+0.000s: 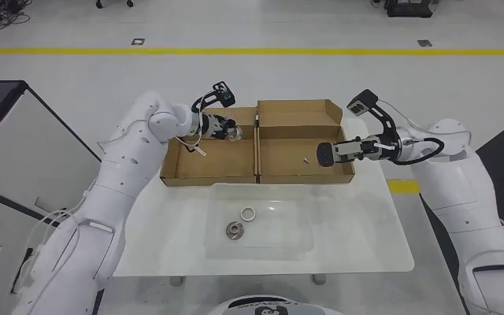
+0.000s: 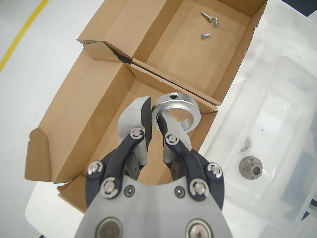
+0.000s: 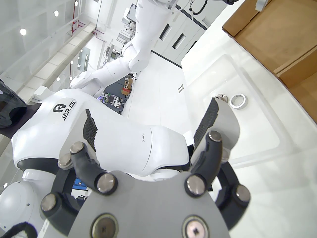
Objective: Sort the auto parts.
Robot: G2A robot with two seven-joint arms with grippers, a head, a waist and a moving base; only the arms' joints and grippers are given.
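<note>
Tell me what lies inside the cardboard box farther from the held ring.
Three small bolts lie on the box floor. In the left wrist view its near wall covers a strip of that floor.

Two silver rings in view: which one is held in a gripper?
The ring clamped in the left gripper over a cardboard box. The other ring lies flat in the clear tray, beside the flanged hub.

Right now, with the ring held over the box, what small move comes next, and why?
Probably lower the left gripper: the ring hangs above the left box, while bolts lie in the right box, so it likely belongs here.
</note>
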